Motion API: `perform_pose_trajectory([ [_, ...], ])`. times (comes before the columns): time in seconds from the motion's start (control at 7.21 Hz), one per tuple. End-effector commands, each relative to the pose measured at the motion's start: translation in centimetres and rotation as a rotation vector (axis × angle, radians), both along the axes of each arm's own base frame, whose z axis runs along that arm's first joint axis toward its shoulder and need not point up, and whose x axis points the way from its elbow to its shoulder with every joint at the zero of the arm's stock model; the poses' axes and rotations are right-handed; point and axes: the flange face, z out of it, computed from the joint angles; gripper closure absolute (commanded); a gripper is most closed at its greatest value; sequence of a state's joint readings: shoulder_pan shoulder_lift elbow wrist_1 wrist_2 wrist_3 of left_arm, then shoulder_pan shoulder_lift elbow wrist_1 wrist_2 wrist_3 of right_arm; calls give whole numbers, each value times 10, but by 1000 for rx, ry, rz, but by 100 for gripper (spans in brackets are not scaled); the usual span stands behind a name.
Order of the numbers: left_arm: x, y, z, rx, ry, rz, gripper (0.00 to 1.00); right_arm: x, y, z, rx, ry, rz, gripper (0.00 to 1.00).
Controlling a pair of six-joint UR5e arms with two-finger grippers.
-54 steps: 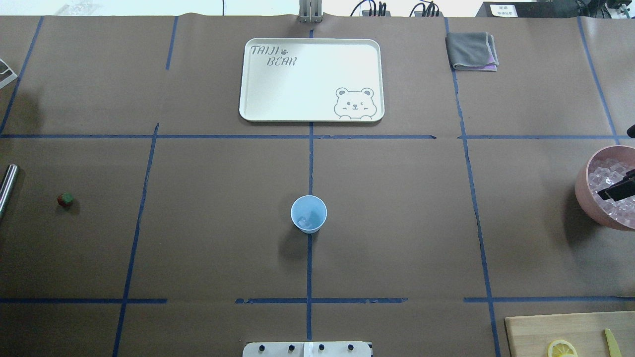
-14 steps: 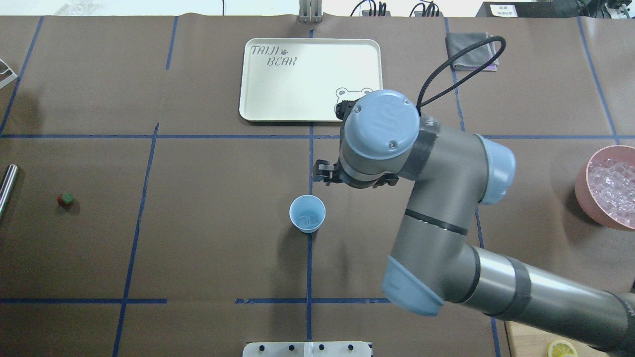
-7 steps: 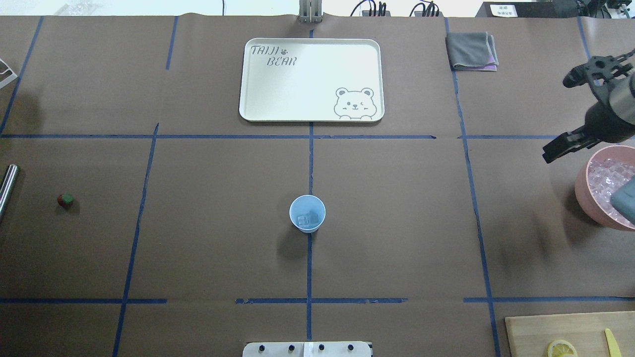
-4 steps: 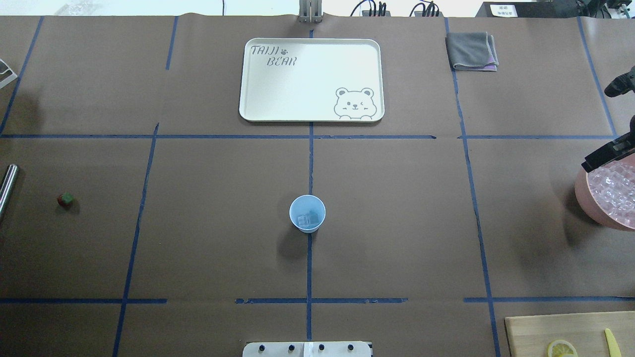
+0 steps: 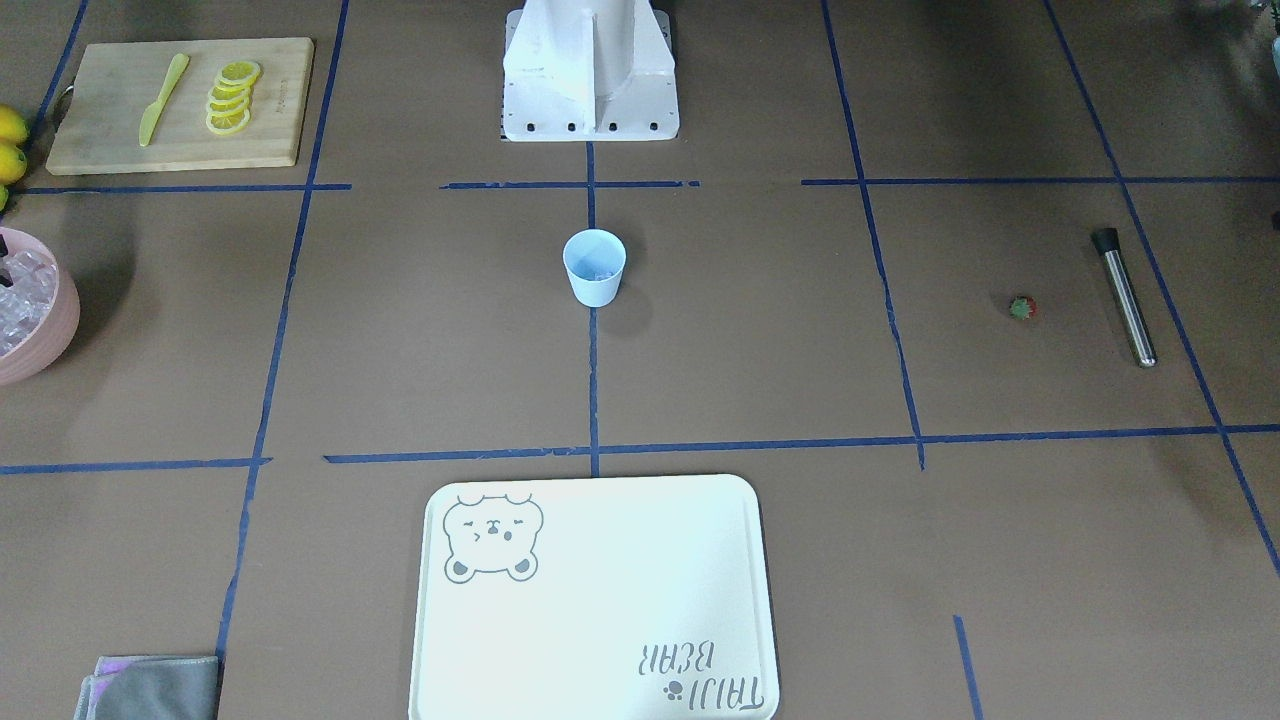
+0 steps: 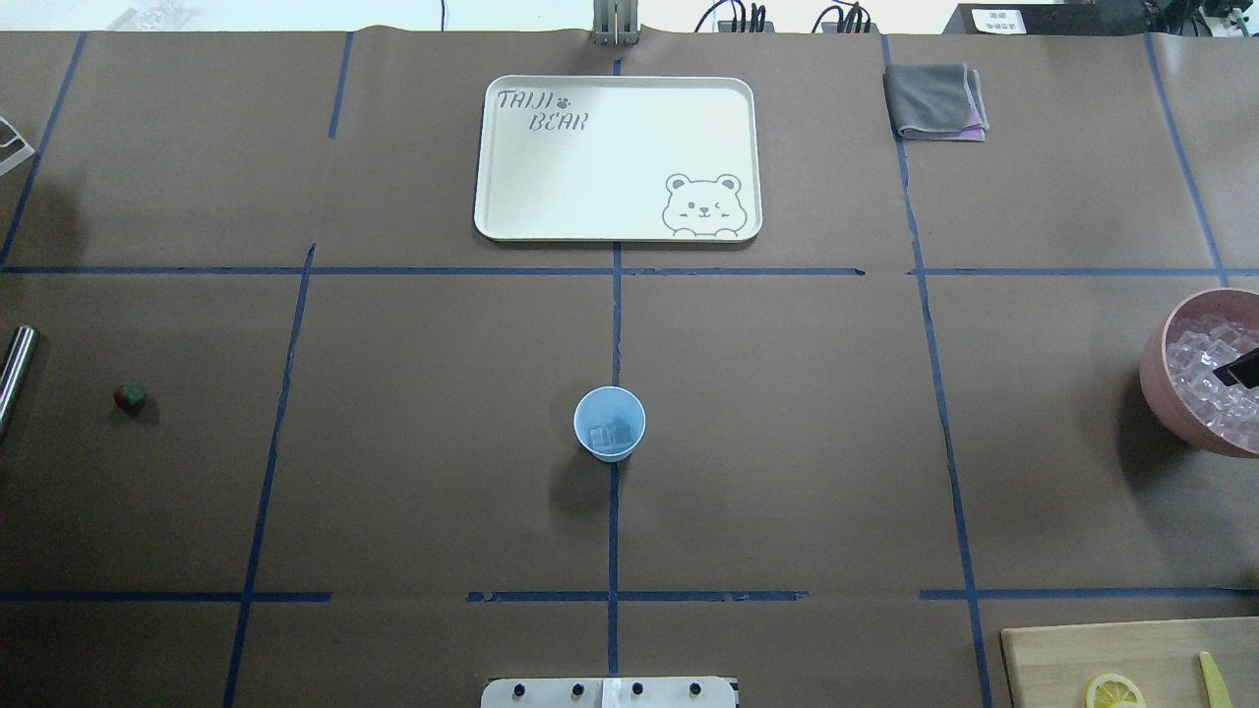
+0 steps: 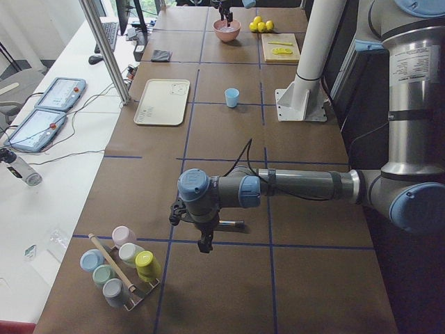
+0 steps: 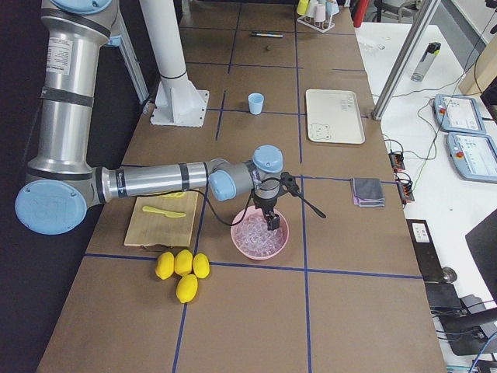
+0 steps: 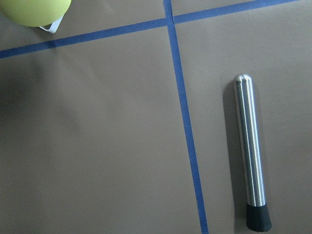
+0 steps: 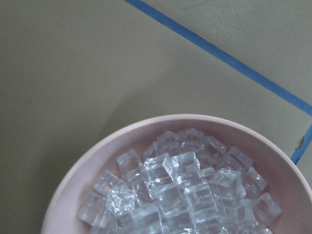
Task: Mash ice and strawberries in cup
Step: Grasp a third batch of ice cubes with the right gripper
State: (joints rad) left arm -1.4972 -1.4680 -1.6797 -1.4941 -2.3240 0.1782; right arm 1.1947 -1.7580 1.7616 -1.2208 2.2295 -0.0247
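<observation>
The pale-blue cup [image 6: 610,424] [image 5: 594,267] stands upright mid-table with a couple of ice cubes [image 6: 611,434] in it. More ice [image 10: 180,190] fills the pink bowl [image 6: 1161,379] at the right edge. My right gripper [image 8: 264,216] hangs over that bowl, open wide. One black finger [image 6: 1239,369] shows above the ice, the other is out of the overhead view. The strawberry [image 6: 130,396] [image 5: 1021,307] lies far left on the table. My left gripper [image 7: 204,243] hovers over the steel muddler [image 9: 249,151]; I cannot tell whether it is open or shut.
A white bear tray [image 6: 618,157] lies at the back centre and a grey cloth [image 6: 934,100] at the back right. A cutting board [image 5: 180,103] holds lemon slices and a yellow knife. A rack of coloured cups [image 7: 125,268] stands beside the left arm.
The right arm swung from beside the cup back to the pink bowl and came down over the ice. The cup holds more ice than 7.5 s ago.
</observation>
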Motion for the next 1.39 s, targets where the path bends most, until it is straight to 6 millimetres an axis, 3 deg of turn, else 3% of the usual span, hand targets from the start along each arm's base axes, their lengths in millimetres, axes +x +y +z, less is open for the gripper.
perform_pose_trajectory([
  [0.0, 0, 1, 1, -1, 0, 1, 0, 7, 15, 19, 10, 16, -30, 4],
  [1.11, 0, 1, 1, -3, 0, 0, 0, 2, 15, 33, -8, 50, -40, 16],
  [1.25, 0, 1, 1, -3, 0, 0, 0, 2, 16, 34, -8, 55, -41, 26],
])
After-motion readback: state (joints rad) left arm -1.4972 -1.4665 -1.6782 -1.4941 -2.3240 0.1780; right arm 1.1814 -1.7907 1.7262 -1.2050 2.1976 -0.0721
